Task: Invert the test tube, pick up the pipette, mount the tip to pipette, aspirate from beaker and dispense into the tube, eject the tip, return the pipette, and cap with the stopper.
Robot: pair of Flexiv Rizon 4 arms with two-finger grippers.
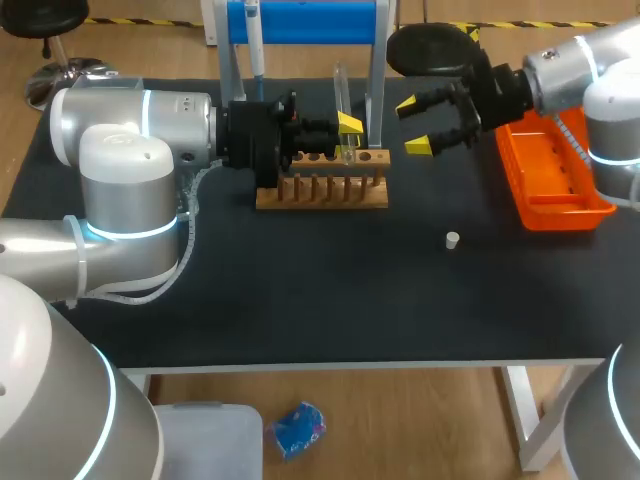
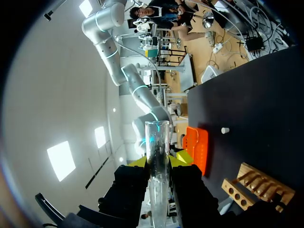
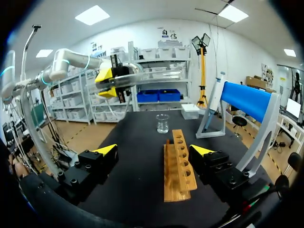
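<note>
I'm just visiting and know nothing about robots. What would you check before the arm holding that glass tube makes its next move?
1. Left claw shut on the test tube, both fingers against the glass: ok.
2. Right claw open and empty, apart from the tube: ok.
3. Holes of the wooden rack under the tube free: ok.
4. Pipette hanging on the blue stand: ok.
5. Stopper lying on the table, apart from the rack: ok.
6. Tube empty inside: cannot tell.
</note>
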